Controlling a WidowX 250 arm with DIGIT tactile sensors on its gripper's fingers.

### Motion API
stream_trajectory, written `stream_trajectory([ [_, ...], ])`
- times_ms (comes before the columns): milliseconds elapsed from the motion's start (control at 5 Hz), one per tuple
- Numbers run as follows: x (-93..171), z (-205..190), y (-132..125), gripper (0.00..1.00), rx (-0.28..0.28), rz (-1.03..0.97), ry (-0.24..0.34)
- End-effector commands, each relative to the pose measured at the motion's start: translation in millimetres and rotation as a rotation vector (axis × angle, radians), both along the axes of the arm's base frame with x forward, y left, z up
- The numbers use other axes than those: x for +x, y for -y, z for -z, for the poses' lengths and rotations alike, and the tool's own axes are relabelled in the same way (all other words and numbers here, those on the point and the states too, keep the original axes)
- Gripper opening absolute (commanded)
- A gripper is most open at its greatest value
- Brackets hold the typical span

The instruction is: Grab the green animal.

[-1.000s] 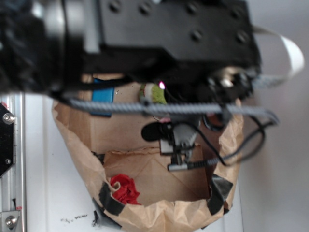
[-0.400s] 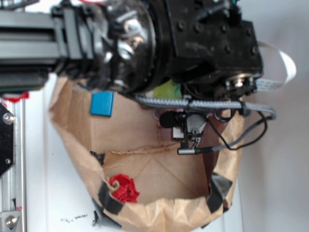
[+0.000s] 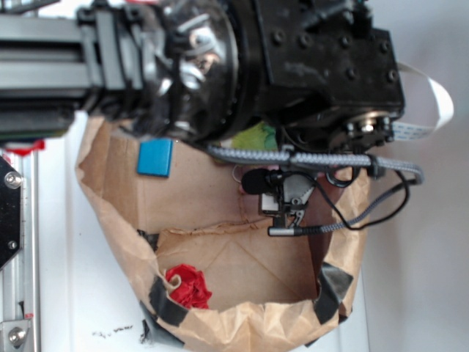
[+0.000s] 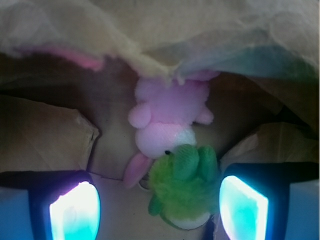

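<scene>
Pre-grasp: I hold the gripper (image 4: 157, 202) spread wide, the green animal (image 4: 182, 187) between its fingers nearer the right, touching the pink plush bunny (image 4: 170, 122); next, descend and close.

The green animal (image 4: 182, 187) in the lower centre of the wrist view is lime green, with darker green limbs and a whitish patch at its bottom edge. Above it, the plush bunny (image 4: 167, 122) is pale pink with a whiter muzzle and a small black eye. The gripper (image 4: 159, 202) pads glow cyan-white in dark frames at the lower corners.

In the exterior view, the paper bag (image 3: 198, 198) is tan with black tape patches. A blue block (image 3: 154, 157) lies upper left, a red crumpled thing (image 3: 188, 285) lower left. The robot arm (image 3: 293, 66) is black.
</scene>
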State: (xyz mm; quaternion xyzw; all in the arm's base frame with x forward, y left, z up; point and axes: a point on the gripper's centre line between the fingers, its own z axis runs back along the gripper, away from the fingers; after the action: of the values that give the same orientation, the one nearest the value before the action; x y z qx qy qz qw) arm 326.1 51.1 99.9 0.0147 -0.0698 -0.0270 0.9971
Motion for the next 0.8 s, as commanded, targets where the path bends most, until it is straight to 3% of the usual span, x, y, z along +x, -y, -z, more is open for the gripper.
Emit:
stream_trajectory([
  [0,10,-27,-8,1.0,0.013,-0.025,0.077],
  [200,10,-27,-8,1.0,0.013,-0.025,0.077],
  [400,-15,-21,-10,1.0,0.021,0.014,0.09],
  [600,-37,-24,-19,1.0,-0.02,0.017,0.018],
])
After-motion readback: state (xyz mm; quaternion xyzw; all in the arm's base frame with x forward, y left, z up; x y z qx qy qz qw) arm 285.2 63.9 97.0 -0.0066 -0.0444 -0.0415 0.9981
